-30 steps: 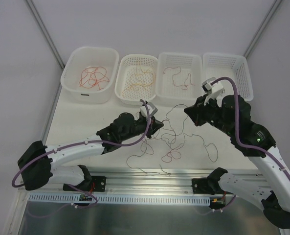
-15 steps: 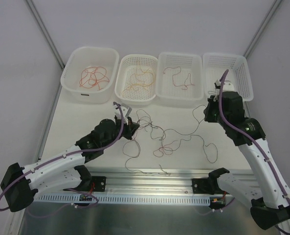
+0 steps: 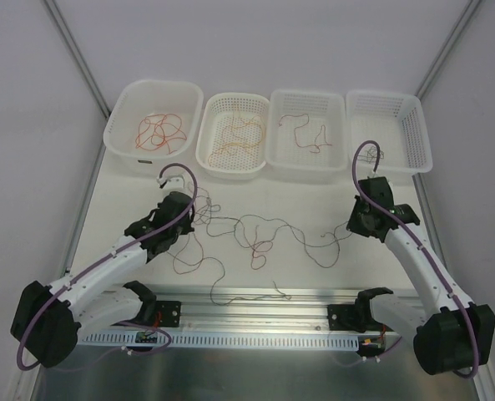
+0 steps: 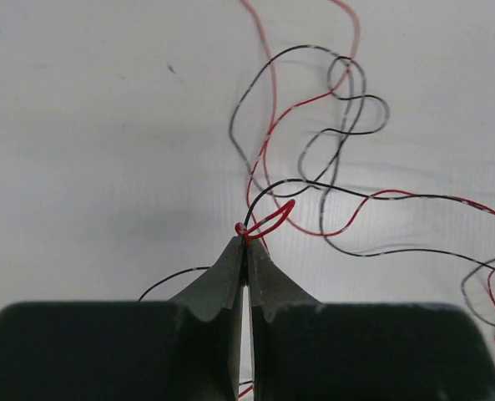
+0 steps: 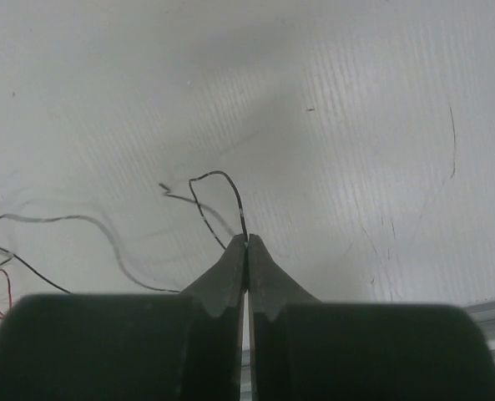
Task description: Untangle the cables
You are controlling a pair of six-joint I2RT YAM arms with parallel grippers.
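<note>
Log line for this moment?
left hand: shut on red wire | right hand: shut on black wire | tangle: strung between both hands

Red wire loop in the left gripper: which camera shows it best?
Left wrist view: the thin red wire loop is sharp at the shut left gripper. From the top external view it is too small; right wrist view lacks it.

Cables now in a wider, looser spread

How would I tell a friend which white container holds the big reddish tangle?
Find the row of white containers along the far edge of the table. It is the tub at the far left, with the reddish wires curled inside. It has smooth solid walls; its nearest neighbour is a mesh basket.
</note>
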